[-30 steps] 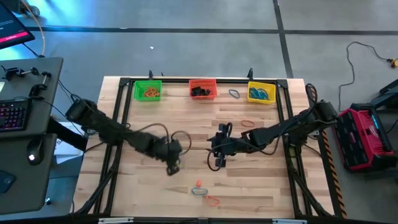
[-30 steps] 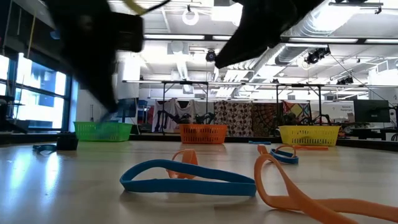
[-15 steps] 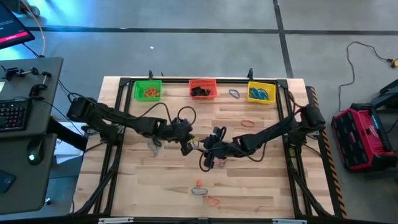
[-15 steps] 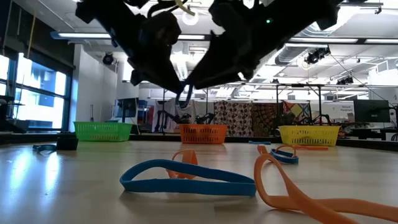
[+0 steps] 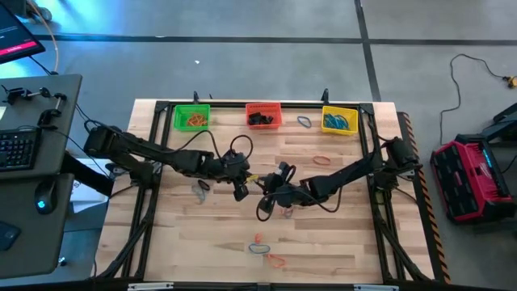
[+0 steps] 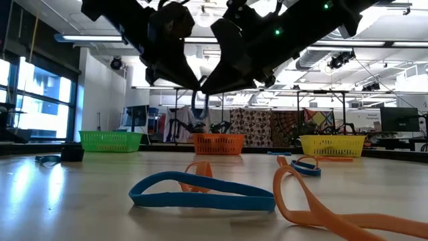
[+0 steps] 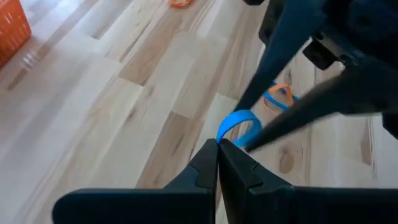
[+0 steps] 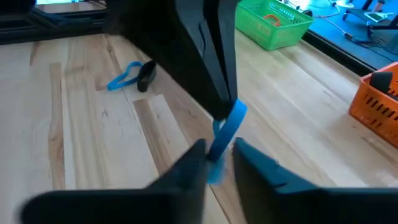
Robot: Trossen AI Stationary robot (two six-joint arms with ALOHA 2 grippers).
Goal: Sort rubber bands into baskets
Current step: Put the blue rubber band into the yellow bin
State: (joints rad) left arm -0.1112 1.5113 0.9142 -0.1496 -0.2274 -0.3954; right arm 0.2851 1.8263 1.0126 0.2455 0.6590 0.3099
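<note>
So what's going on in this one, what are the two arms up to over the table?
Both grippers meet above the middle of the table, sharing one blue rubber band. The left gripper is shut on it, and the right gripper has its fingers at the band's other end; it looks like a handover in mid-air. The green basket, red-orange basket and yellow basket stand along the far edge, each already holding bands. More loose bands lie near the front edge.

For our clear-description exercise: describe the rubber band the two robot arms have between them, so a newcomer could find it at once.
Start at the wooden table and find its middle, where the left claw and right claw meet in the air. Between them hangs a blue rubber band, pinched by the left claw, with the right claw closing on it. Unlike every other band, it is off the tabletop, not in a basket.
</note>
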